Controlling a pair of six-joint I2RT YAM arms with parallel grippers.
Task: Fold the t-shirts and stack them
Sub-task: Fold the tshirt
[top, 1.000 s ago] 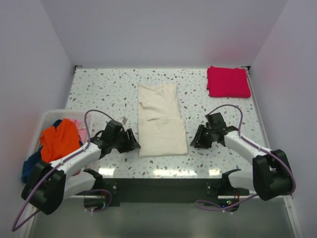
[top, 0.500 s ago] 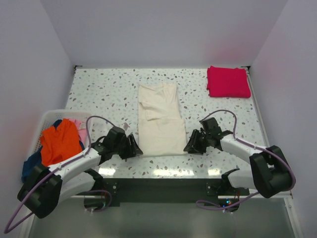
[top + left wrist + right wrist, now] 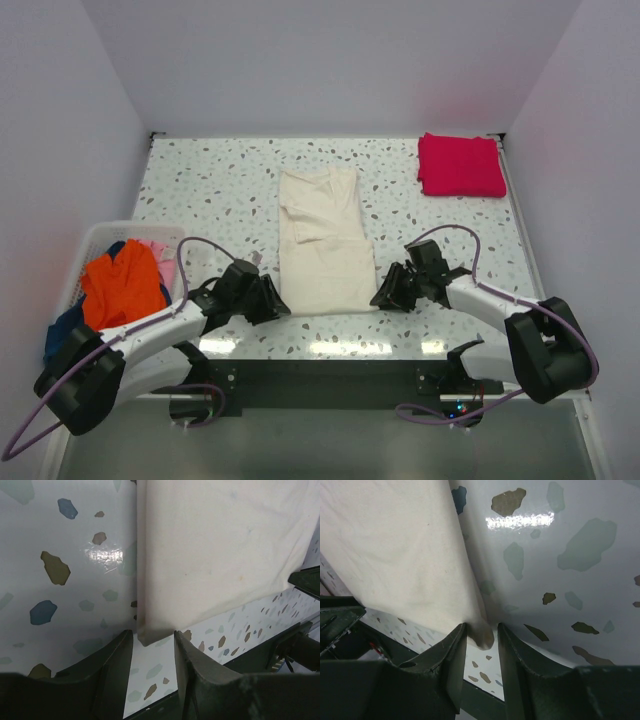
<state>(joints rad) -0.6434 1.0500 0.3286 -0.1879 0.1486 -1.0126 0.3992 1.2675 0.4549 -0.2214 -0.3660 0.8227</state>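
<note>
Two end effectors, both part-open, not clamped: left end effector point(image 3: 153, 639) & right end effector point(image 3: 481, 630) each w/ one corner of cream folded cloth t-shirt point(image 3: 322, 250) betw. fingertips; shirt spreads ahead on speckled desk point(image 3: 200, 190).

From above, the left gripper point(image 3: 272, 300) and right gripper point(image 3: 385, 290) cover the near corners of the cream t-shirt point(image 3: 322, 250), and both wrist views cut off its far part. In the white basket point(image 3: 100, 228), the orange t-shirt point(image 3: 120, 285) hides most of the pink t-shirt point(image 3: 153, 246) and the dark blue t-shirt point(image 3: 58, 340).
</note>
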